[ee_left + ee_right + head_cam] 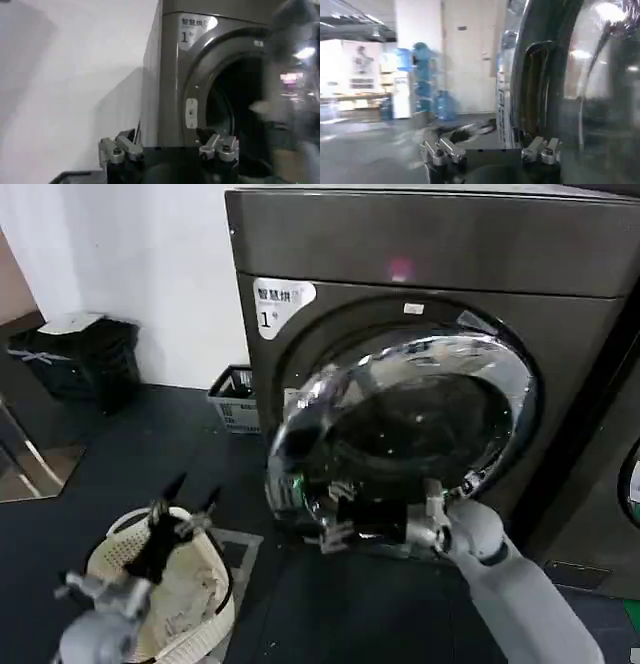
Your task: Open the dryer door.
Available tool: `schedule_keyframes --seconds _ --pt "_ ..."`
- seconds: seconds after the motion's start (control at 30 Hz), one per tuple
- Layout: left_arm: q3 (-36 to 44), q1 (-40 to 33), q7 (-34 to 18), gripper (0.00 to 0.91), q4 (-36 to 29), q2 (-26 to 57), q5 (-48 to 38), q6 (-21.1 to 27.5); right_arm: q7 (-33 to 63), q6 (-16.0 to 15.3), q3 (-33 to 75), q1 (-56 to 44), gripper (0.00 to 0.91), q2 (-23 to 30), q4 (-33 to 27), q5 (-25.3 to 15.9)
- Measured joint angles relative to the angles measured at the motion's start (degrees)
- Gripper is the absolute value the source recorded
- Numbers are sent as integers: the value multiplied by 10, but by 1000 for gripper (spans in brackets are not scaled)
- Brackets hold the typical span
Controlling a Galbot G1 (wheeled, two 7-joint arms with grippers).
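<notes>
The dryer door (410, 434) stands partly swung out from the dryer (560, 264). The right gripper (345, 529), jaws spread wide, sits at its lower rim and could slip off the chrome, leaving it half open

There are two dryers with two dryer doors, several white stickers (280, 304) and one pink light (401, 268). Two grippers are visible: the left gripper (185, 504) and the right gripper (345, 529). There are also one cream laundry basket (195, 624), one grey crate (233, 399) and one black bin (80, 359).
</notes>
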Motion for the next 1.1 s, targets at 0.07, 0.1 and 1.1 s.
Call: schedule_keyframes --seconds 0.07,0.1,1.1 --pt "21 -27 6 907 13 23 -31 10 -15 1 14 -15 907 -8 14 0" --pt "31 -39 8 907 17 32 -40 11 -22 2 20 -23 907 -12 22 0" --pt "342 -340 137 907 106 127 -211 71 -126 45 143 -155 907 -53 83 3"
